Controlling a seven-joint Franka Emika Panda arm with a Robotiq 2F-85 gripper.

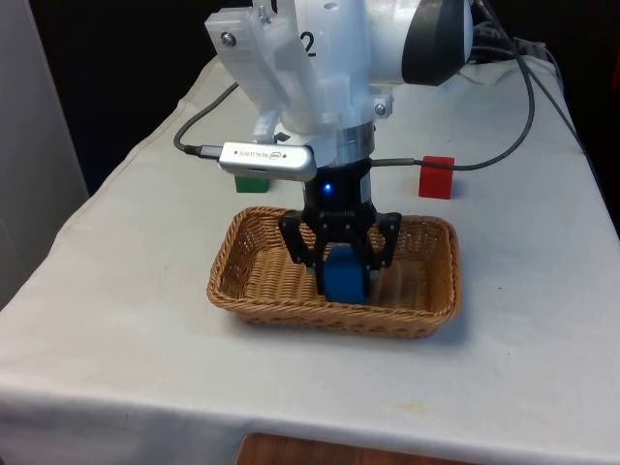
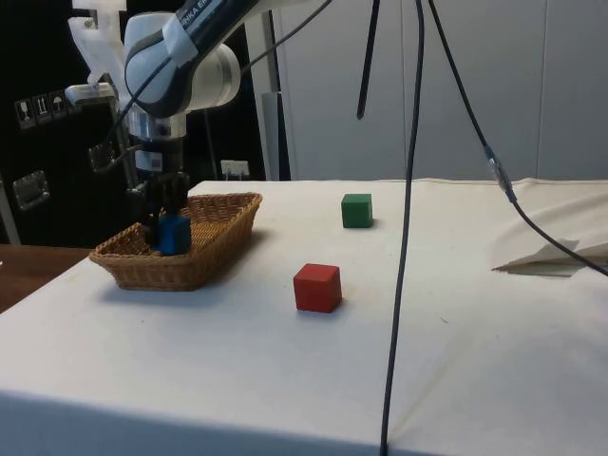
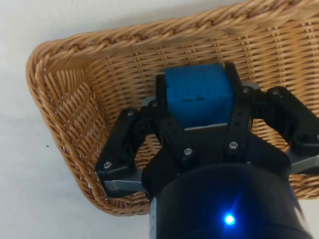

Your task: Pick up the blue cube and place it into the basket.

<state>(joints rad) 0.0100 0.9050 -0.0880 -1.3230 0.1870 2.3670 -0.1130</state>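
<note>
Gripping cube [image 1: 343,274], claw [image 1: 342,266] points down.

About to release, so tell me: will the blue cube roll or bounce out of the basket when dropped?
Probably not: the blue cube has flat faces, so it should settle rather than roll. It looks rigid in the gripper, undented. The basket has raised woven walls that likely contain it.

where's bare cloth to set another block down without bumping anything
A narrow strip of bare cloth lies between the basket and the table's near edge in the front view. More lies between the red cube and the folded cloth. It is crowded inside the basket, where the gripper holds the blue cube.
</note>
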